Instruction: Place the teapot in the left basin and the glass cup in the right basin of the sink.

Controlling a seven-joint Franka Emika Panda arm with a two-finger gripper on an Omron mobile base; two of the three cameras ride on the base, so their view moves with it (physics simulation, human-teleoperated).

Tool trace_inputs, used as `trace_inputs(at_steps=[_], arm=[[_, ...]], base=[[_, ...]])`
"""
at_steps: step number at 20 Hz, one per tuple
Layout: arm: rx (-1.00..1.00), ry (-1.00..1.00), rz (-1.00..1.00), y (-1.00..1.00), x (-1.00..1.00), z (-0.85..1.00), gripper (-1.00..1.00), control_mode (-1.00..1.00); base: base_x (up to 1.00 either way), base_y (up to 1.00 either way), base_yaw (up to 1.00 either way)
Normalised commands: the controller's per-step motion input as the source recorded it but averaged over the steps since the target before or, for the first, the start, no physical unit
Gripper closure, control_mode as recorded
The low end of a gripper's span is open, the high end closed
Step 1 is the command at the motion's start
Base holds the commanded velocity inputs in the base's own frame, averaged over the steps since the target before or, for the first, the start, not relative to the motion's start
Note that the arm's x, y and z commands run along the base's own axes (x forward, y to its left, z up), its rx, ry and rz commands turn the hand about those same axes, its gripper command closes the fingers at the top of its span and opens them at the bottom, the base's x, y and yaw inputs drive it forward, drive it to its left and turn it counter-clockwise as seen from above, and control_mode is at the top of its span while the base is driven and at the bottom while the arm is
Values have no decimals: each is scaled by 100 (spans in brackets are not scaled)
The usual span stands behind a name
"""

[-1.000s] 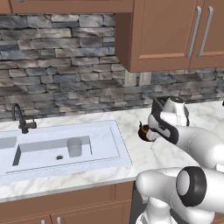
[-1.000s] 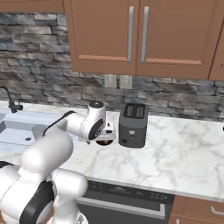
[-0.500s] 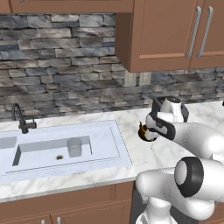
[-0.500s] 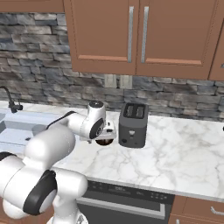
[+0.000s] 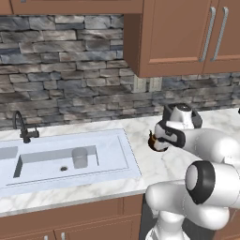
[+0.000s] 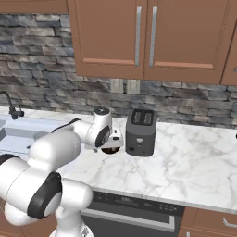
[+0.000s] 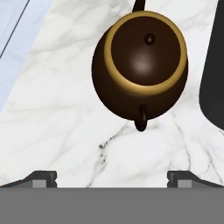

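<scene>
The dark-brown teapot (image 7: 140,65) with its golden rim stands upright on the marble counter, right of the sink (image 5: 125,157). My gripper (image 7: 113,179) is open and hovers over it, both fingertips wide apart and short of the pot's handle. From the base cameras the teapot (image 5: 153,140) (image 6: 110,150) peeks out from under the hand, and the gripper (image 5: 158,139) points down at it. The glass cup (image 5: 79,157) stands upright in the right basin (image 5: 42,165) near the drain. A sliver of the left basin (image 5: 5,153) shows at the frame's edge.
A black toaster (image 6: 141,132) (image 7: 213,87) stands close to the right of the teapot. The dark faucet (image 5: 21,126) rises behind the sink. Stone backsplash and wood cabinets sit behind and above. Open marble counter (image 6: 194,162) stretches right of the toaster.
The arm's elbow has risen a little while the hand stays over the teapot. Teapot and glass cup have not moved, and the jaws remain open.
</scene>
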Motion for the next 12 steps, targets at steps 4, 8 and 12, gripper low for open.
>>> trace_inputs(at_steps=[4, 8, 12], arm=[[-1, 0, 0, 0, 12, -12, -100, -100], [0, 0, 0, 0, 15, -12, -100, -100], [-1, 0, 0, -4, 13, -8, -100, -100]], base=[[0, 0, 0], [0, 0, 0], [0, 0, 0]])
